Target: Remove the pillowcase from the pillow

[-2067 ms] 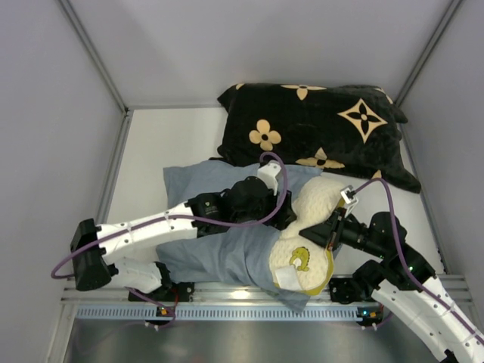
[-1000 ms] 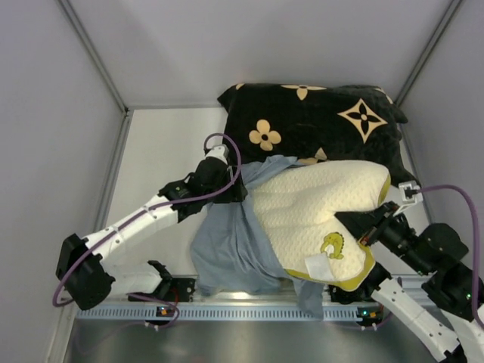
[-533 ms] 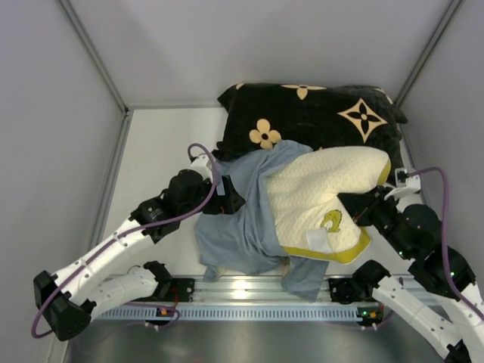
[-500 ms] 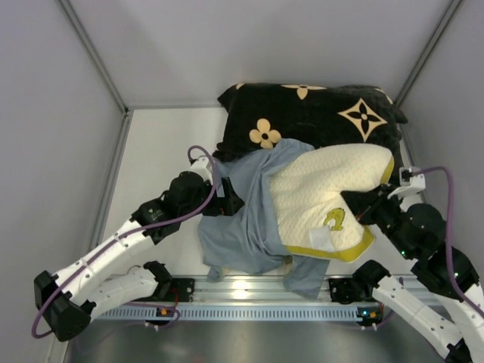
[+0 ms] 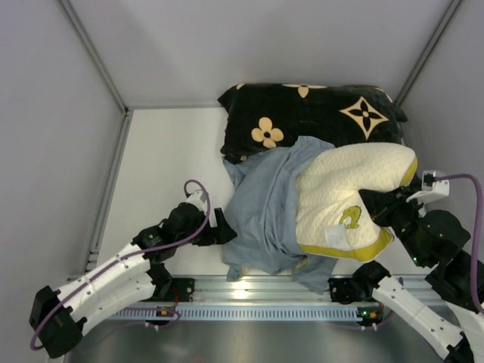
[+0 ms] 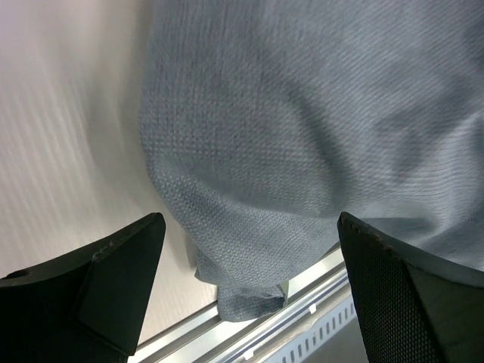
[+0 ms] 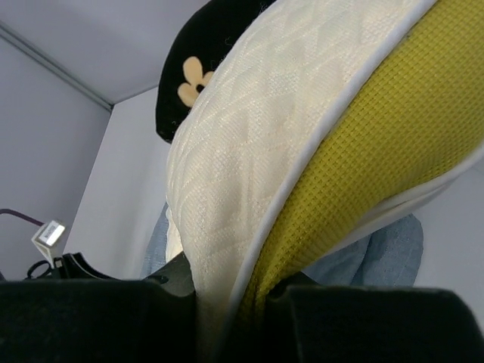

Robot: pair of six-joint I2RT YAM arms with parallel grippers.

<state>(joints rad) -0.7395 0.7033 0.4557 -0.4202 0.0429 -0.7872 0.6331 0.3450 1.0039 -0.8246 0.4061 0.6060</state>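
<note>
Now your right gripper (image 5: 376,206) is pinching the pillow (image 5: 344,185) by its right-hand edge. In the right wrist view the jaws are pressing together on the yellow-green mesh band. Your left gripper (image 6: 251,221) is hanging spread wide just left of the pillowcase (image 5: 265,208), with nothing between the fingers (image 6: 113,265).

Pillowcase: lying mid-table and bunching around the pillow's left side. Its far corner is touching the black cushion (image 5: 302,113), and its near hem is reaching the metal rail (image 5: 249,286) at the table's near edge. It is showing a plain grey-blue face with a fine weave and soft rounded folds.

Pillow: sitting right of centre and showing a cream diamond-quilted top. A small green-yellow emblem (image 5: 350,219) and a white tag (image 5: 333,236) are sitting towards its near edge.

Handling, as I am judging it: the cloth is looking light, limp and ready to slide, so it is likely going to drag along with the pillow unless you are pinning it. The thick fold on its left border, facing your left gripper, is probably offering the best hold. The pillow is looking puffy and springy, and the firmer edge band is giving the surer grip.
</note>
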